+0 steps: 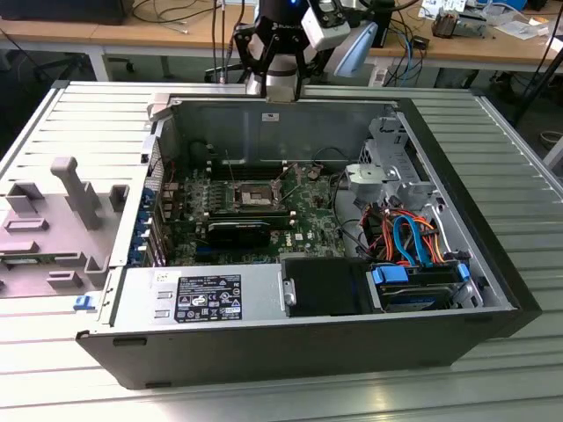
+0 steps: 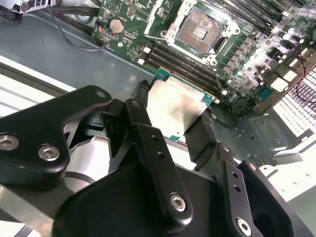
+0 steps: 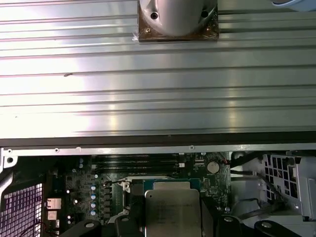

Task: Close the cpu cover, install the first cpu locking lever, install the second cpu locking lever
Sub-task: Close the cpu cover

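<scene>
Looking at the exterior view, I see the gripper [image 1: 274, 53] hanging above the far wall of the computer case [image 1: 264, 127]. The cpu cover [image 1: 239, 197] sits well apart from it, down on the green board [image 1: 308, 224], toward the camera.

In the second wrist view the fingers [image 2: 200, 139] are clamped on a silvery processor chip [image 2: 175, 106]. The cover [image 2: 172, 33] frames the bare socket [image 2: 200, 30] beyond the fingertips, but I cannot tell whether it lies flat.

In the first wrist view the chip [image 3: 173, 210] hides most of that socket area, which the second wrist view shows whole.
</scene>
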### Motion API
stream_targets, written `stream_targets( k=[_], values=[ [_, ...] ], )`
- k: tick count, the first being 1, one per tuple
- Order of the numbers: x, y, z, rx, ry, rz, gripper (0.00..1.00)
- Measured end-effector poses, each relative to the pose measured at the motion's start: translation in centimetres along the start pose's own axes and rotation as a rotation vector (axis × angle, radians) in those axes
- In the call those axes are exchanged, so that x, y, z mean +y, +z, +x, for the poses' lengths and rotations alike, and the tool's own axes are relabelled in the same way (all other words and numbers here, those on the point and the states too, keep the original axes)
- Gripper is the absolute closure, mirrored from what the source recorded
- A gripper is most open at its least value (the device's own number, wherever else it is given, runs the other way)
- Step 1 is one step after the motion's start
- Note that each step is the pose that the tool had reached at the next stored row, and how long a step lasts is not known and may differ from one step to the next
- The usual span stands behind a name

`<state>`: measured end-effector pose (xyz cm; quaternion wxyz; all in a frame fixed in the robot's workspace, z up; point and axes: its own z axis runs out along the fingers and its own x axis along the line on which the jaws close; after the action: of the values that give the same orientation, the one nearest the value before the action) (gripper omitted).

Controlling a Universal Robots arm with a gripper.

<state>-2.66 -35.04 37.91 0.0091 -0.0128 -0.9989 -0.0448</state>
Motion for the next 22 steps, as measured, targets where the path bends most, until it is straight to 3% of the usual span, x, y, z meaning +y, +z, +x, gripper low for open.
stream_targets(
  k=[22],
  values=[
    [-0.06,0.28,0.78,-0.0001,0.0,-0.0001,0.45]
  ],
)
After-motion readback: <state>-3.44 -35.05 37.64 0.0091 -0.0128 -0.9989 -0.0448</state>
